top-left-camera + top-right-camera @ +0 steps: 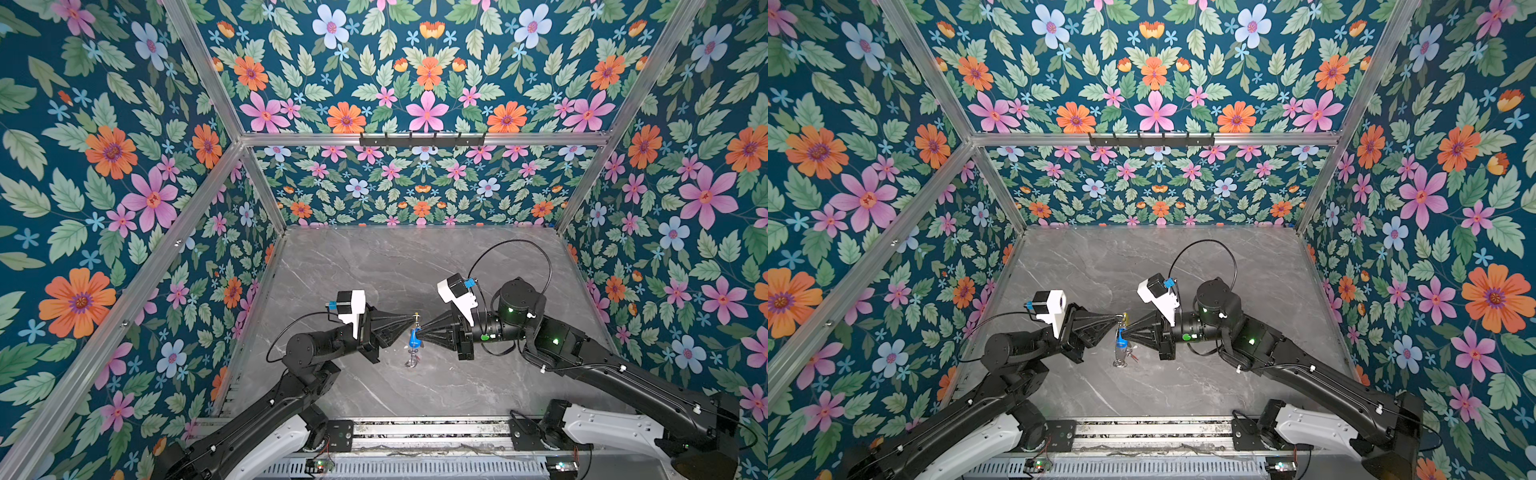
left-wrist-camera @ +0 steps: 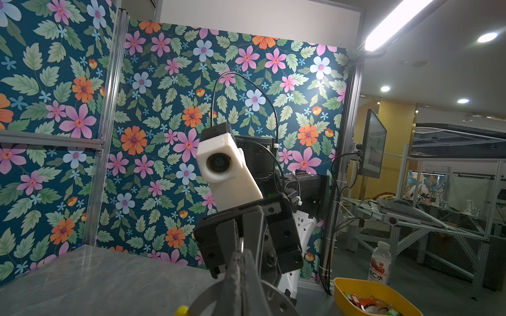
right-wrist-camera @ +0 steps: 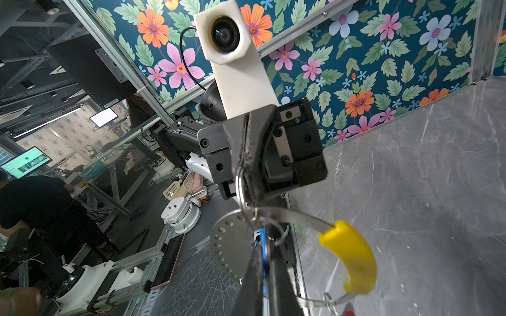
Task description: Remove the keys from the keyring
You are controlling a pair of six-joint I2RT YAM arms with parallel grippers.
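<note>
**L pincer (image 1: pixel 412 319) & R pincer (image 1: pixel 420 331) hold keyring (image 3: pixel 295 216) up over counter (image 1: pixel 374 266)**

In both top views the 2 arms meet near counter ctr, a bit toward 6 o'clock. L comes in from 9 o'clock, R from 3, tips almost touching.

L pincer is closed tight on 1 small split ring (image 3: pixel 240 188) at the keyring's rim. R pincer is clamped on the blue-tag key (image 1: pixel 413 337), and blue shows betw. its fingers in the R wrist view.

The keyring hangs from the tips toward 6 o'clock and is seen edge-on from above. Its yellow arc (image 3: pixel 350 257) shows clearly in the R wrist view. A round holed metal disc (image 3: pixel 227 246) hangs next to the split ring.

The red-tag key (image 3: pixel 349 312) sits on the ring just past the yellow arc, apart from both pincers. Can't tell if the ring's low end touches the counter.
</note>
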